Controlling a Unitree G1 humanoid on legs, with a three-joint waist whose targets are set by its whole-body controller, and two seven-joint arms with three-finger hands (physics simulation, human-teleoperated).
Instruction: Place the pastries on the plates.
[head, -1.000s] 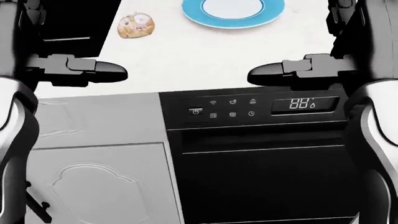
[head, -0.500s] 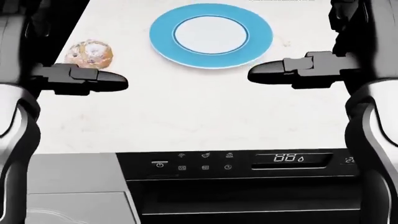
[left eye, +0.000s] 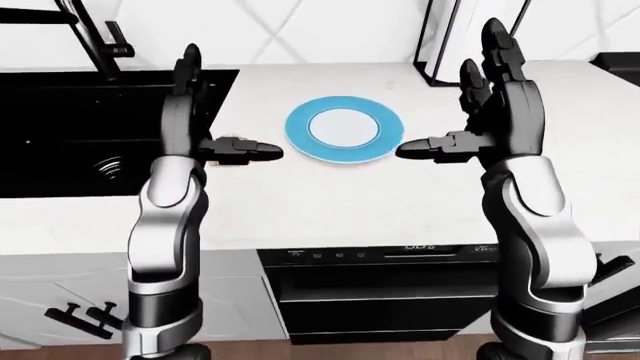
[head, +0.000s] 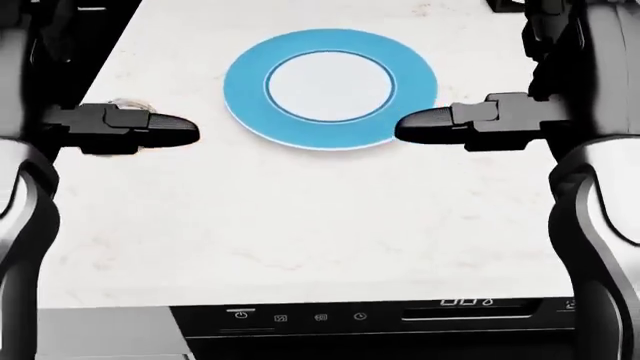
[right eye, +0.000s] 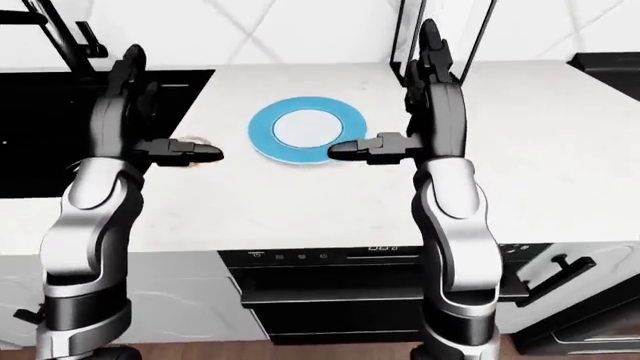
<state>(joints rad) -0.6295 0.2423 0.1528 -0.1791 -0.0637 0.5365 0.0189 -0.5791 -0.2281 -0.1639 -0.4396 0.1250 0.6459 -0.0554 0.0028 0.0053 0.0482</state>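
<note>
A white stone counter (head: 300, 225) fills most of the head view. A blue-rimmed plate (head: 331, 88) with a white centre lies flat near the top edge of the counter, roughly midway between the two raised arms, and nothing is on it.

The left hand (head: 120, 127) is held up above the counter toward its left edge, fingers spread and upright with the thumb pointing inward toward the plate; it grips nothing. Only a sliver of a pastry (head: 130, 103) shows just above the thumb in the head view, lying on the counter to the left of the plate and apart from it. The hand hides the rest.

The right hand (head: 480, 124) is raised the same way, just beside the plate's right rim in the head view, fingers spread upward and thumb pointing inward; it holds nothing.

In the left-eye view a black sink (left eye: 90, 127) with a dark tap (left eye: 95, 37) sits at the counter's left end, and a tall white object with dark edges (left eye: 450, 37) stands near the top edge.

Below the counter's bottom edge is a black appliance (left eye: 390, 296) with a control strip (head: 330, 316) of small white icons: a power symbol and a few others too small to read. A digital display (head: 465, 302) beside them is cut off and illegible
</note>
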